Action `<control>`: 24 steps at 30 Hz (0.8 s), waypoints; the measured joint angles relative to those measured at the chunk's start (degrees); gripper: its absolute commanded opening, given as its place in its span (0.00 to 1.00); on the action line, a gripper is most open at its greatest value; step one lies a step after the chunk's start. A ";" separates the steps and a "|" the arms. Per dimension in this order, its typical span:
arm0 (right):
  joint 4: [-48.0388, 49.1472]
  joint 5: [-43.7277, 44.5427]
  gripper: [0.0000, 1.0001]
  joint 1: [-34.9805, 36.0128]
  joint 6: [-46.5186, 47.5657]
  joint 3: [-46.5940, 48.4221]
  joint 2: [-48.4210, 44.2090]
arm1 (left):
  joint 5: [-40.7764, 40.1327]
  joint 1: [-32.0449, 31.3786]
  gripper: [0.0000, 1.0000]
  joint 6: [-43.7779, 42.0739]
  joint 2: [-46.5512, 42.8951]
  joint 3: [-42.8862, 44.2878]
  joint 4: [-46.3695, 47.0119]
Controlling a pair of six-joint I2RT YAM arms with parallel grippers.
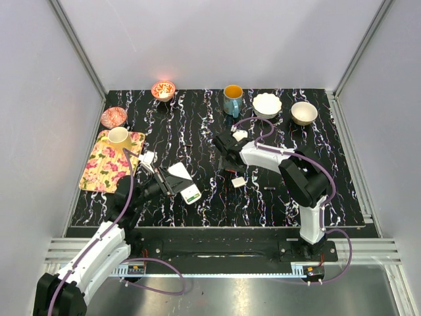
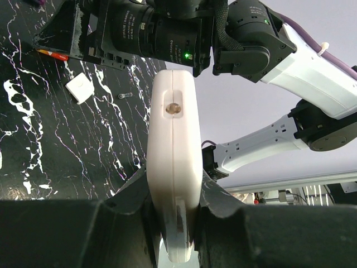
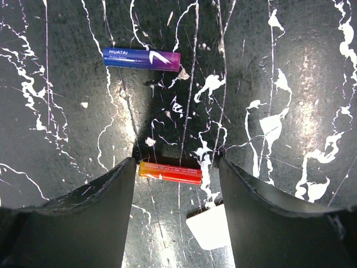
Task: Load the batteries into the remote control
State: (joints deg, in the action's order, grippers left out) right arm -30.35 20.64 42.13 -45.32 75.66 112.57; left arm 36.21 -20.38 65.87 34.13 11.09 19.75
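Observation:
My left gripper (image 1: 172, 183) is shut on the white remote control (image 1: 191, 193) and holds it off the table. In the left wrist view the remote (image 2: 174, 139) stands edge-on between the jaws of that gripper (image 2: 174, 196). My right gripper (image 1: 227, 148) is open and low over the table. In the right wrist view a reddish-orange battery (image 3: 170, 172) lies on the table between the fingers of that gripper (image 3: 177, 174), its left end at the left finger. A blue battery (image 3: 141, 59) lies farther ahead. The white square cover piece (image 3: 209, 226) lies just behind the orange battery.
The cover piece (image 1: 239, 182) lies mid-table. A floral tray (image 1: 99, 168) with a yellow cup (image 1: 118, 137) is at the left. A pink bowl (image 1: 113, 116), red bowl (image 1: 163, 89), blue mug (image 1: 232, 99), white bowl (image 1: 267, 104) and beige bowl (image 1: 304, 112) line the back.

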 measured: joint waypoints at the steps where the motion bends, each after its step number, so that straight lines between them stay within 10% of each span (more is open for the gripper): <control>1: -0.15 0.04 0.67 0.11 -0.07 0.09 0.09 | 0.00 0.00 0.00 0.00 0.00 0.00 0.07; 24: -2.49 1.27 0.46 1.01 -1.86 1.27 0.90 | 0.04 0.00 0.00 0.13 -1.25 -1.38 0.44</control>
State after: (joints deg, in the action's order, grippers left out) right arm -32.84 21.91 43.13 -47.18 76.93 113.47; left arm 36.25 -20.38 66.00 32.88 9.72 20.18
